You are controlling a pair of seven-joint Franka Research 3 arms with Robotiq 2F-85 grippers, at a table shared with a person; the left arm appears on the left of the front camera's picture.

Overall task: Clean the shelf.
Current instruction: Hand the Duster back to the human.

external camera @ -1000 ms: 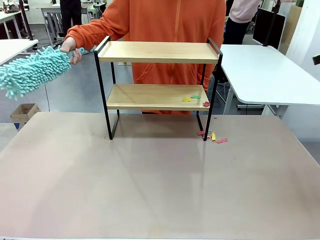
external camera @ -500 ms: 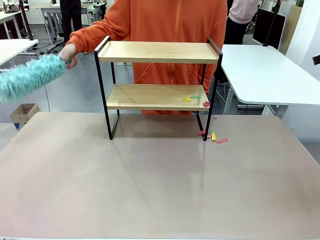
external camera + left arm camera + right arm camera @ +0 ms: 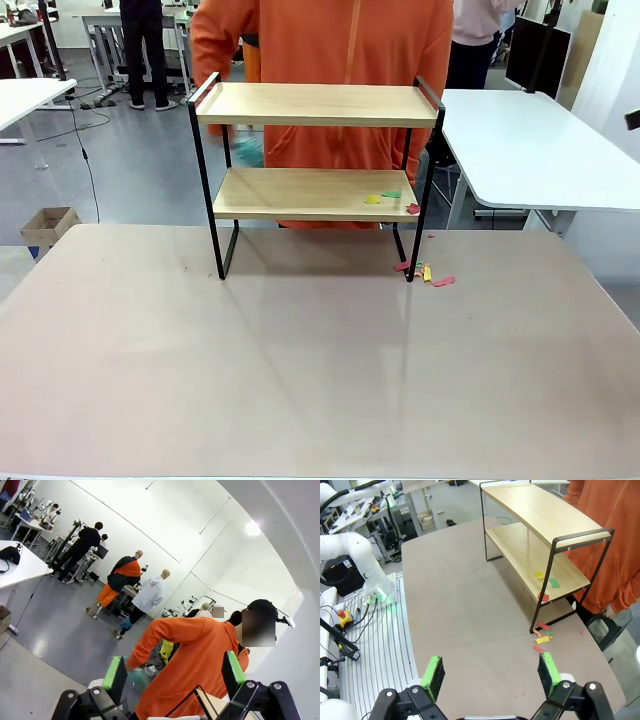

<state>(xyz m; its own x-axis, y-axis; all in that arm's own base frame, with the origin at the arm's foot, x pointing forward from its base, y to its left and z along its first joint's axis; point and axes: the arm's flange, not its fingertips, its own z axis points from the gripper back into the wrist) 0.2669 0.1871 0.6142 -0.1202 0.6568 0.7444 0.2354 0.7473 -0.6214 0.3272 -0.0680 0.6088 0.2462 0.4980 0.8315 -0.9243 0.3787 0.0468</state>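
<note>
The shelf (image 3: 316,103) stands at the far middle of the table, two light wooden boards in a thin black frame. Its top board is bare. Small coloured paper scraps (image 3: 391,195) lie at the right end of the lower board. From the right wrist view the shelf (image 3: 535,507) shows at an angle, with the scraps (image 3: 540,574) on its lower board. A corner of the shelf (image 3: 211,706) shows in the left wrist view. My left gripper (image 3: 174,672) is open in the air. Open too, my right gripper (image 3: 491,672) hangs high over the table.
A person in an orange hoodie (image 3: 330,50) stands right behind the shelf. A blurred teal duster (image 3: 248,148) shows behind its left side. More scraps (image 3: 425,272) lie on the table by the shelf's front right leg. A white table (image 3: 530,140) stands at the right.
The person has swung the teal duster from far out on the left in to behind the shelf's left side. Shelf, scraps and grippers have not moved.
</note>
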